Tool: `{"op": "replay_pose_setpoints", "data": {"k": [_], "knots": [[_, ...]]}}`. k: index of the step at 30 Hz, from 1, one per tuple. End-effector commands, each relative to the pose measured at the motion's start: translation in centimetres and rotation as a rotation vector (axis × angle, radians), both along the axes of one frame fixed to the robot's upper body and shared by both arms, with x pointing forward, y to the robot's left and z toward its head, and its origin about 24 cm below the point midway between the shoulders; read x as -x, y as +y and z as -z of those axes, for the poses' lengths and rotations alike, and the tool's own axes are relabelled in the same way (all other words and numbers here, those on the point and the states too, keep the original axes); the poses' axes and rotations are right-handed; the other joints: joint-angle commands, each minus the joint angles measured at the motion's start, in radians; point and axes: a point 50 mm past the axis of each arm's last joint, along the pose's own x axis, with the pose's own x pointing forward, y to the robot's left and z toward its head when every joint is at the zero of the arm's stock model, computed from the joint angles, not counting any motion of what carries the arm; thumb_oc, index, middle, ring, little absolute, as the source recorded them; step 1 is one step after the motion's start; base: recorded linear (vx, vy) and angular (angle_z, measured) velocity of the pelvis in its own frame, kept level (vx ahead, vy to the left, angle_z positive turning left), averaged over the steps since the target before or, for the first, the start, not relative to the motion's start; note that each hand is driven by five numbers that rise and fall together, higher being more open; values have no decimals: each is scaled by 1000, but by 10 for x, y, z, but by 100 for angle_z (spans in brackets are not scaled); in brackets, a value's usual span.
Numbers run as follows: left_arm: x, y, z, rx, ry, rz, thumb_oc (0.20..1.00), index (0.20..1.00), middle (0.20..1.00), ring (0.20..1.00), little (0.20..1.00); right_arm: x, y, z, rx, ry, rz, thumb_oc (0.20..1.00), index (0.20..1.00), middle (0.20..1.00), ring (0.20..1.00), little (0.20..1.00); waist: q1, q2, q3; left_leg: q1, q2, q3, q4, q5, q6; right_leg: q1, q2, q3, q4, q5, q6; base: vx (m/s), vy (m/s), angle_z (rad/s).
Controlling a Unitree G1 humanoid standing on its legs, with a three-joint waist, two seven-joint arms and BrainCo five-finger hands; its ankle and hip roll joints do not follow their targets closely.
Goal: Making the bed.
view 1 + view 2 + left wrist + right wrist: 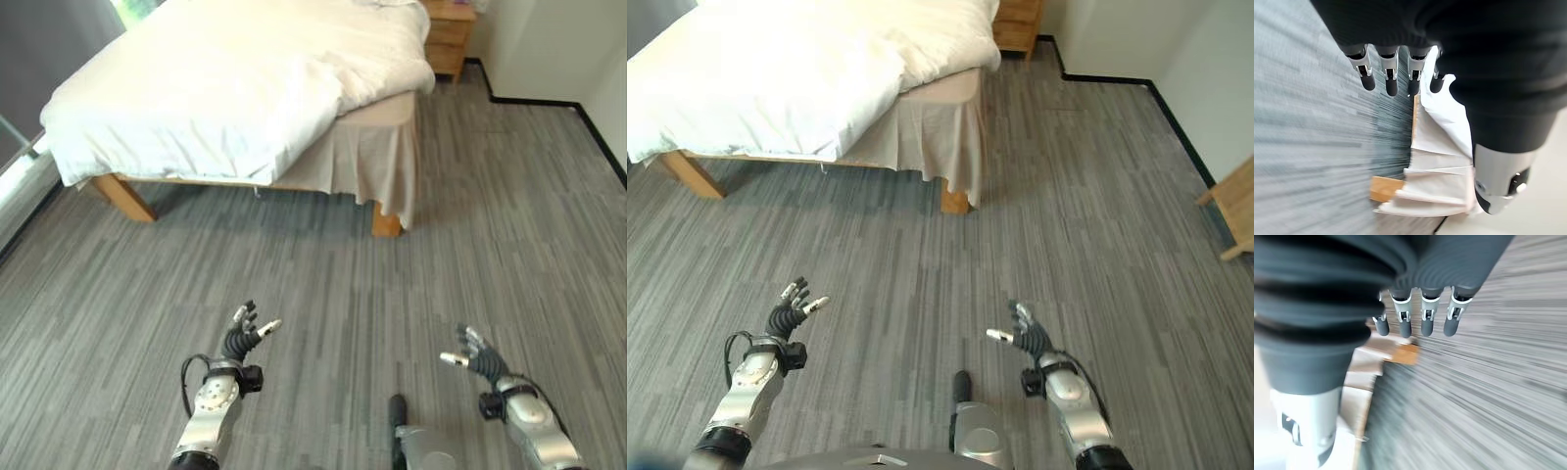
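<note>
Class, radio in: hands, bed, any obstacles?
Left hand and right hand open, empty, over floor. Duvet rumpled on bed, untouched. No obstacles.

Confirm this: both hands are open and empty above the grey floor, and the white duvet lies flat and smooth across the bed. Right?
Not quite. The left hand and right hand are open and empty, but the left eye view shows the white duvet rumpled and folded back at the bed's near corner.
</note>
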Motion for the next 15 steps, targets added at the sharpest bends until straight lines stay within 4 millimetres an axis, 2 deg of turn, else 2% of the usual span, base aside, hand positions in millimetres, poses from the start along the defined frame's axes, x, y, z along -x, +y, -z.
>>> {"op": "replay_pose_setpoints", "data": {"k": [1, 2, 3, 4, 5, 6, 7, 8, 9, 10, 11, 13, 14, 15], "knots": [[-23, 1, -33, 32, -166, 26, 1000, 1000, 1000, 1000, 1000, -1, -9, -13, 21, -63, -2, 1000, 1000, 1000, 1000, 1000, 3, -27, 25, 123, 82, 129, -40, 160, -1, 59, -6, 25, -163, 126, 24, 365, -304, -22], [-24, 0, -32, 51, -163, 20, 1000, 1000, 1000, 1000, 1000, -3, -12, -15, 52, -67, -2, 1000, 1000, 1000, 1000, 1000, 11, -21, 32, 80, 118, 166, -45, 163, -10, 88, 5, 23, -172, 108, 17, 383, -204, -13], [-26, -2, -32, 72, -171, 20, 1000, 1000, 1000, 1000, 1000, -3, -19, -20, 84, -85, 18, 1000, 1000, 1000, 1000, 1000, 18, -22, 32, 21, 139, 214, -126, 155, -13, 121, 3, 15, -172, 85, 15, 407, -126, 12], [-26, -3, -33, 84, -180, 24, 1000, 1000, 1000, 1000, 1000, -4, -22, -24, 76, -105, 40, 1000, 1000, 1000, 1000, 1000, 28, -20, 37, 2, 123, 217, -190, 146, -16, 147, -2, 18, -173, 76, 22, 434, -48, 11], [-26, -3, -34, 87, -186, 25, 1000, 1000, 1000, 1000, 1000, -2, -27, -28, 42, -135, 82, 1000, 1000, 1000, 1000, 1000, 32, -18, 31, -22, 86, 212, -276, 150, -15, 160, -3, 23, -177, 62, 25, 372, -2, 6], [-24, -4, -33, 89, -184, 27, 1000, 1000, 1000, 1000, 1000, 0, -27, -29, 30, -141, 85, 1000, 1000, 1000, 1000, 1000, 38, -15, 33, -39, 66, 201, -310, 150, -18, 175, 1, 27, -178, 53, 28, 396, -3, -2], [-23, -3, -32, 89, -182, 29, 1000, 1000, 1000, 1000, 1000, 2, -28, -29, 22, -145, 93, 1000, 1000, 1000, 1000, 1000, 46, -12, 26, -62, 24, 201, -396, 157, -8, 190, 4, 26, -182, 39, 30, 520, -24, 0], [-20, -3, -31, 91, -182, 38, 1000, 1000, 1000, 1000, 1000, 4, -26, -29, 25, -146, 80, 1000, 1000, 1000, 1000, 1000, 71, -5, 21, -90, -59, 196, -528, 150, 12, 237, 23, 38, -190, 20, 38, 424, -25, 8], [-20, -3, -31, 91, -182, 38, 1000, 1000, 1000, 1000, 1000, 4, -26, -29, 25, -146, 80, 1000, 1000, 1000, 1000, 1000, 71, -6, 19, -89, -60, 197, -535, 156, 13, 235, 22, 39, -191, 21, 38, 470, -28, 23], [-18, -1, -31, 82, -180, 46, 1000, 1000, 1000, 1000, 1000, 4, -25, -29, 27, -149, 73, 1000, 1000, 1000, 1000, 1000, 85, 5, 11, -87, -100, 203, -633, 163, 16, 261, 43, 45, -200, 5, 43, 340, -21, -4], [-14, -2, -30, 88, -176, 57, 1000, 1000, 1000, 1000, 1000, 3, -23, -32, 26, -159, 58, 1000, 1000, 1000, 1000, 1000, 100, 10, 2, -90, -120, 210, -683, 184, 14, 282, 55, 57, -207, 0, 44, 647, -44, -15], [-7, 1, -28, 87, -158, 94, 1000, 1000, 1000, 1000, 1000, 1, -17, -33, 20, -164, 19, 1000, 1000, 1000, 1000, 1000, 121, 18, -22, -78, -131, 276, -708, 214, 17, 334, 75, 74, -212, -27, 44, 536, -33, -41], [-7, 1, -28, 86, -158, 94, 1000, 1000, 1000, 1000, 1000, 1, -17, -32, 19, -163, 19, 1000, 1000, 1000, 1000, 1000, 123, 17, -21, -77, -130, 279, -708, 213, 17, 334, 74, 77, -212, -28, 44, 314, 9, -49], [-4, 2, -27, 97, -154, 107, 1000, 1000, 1000, 1000, 1000, -1, -13, -34, 23, -165, -10, 1000, 1000, 1000, 1000, 1000, 127, 17, -38, -59, -133, 297, -722, 184, 38, 346, 73, 84, -209, -47, 49, 333, 54, -43]]}}
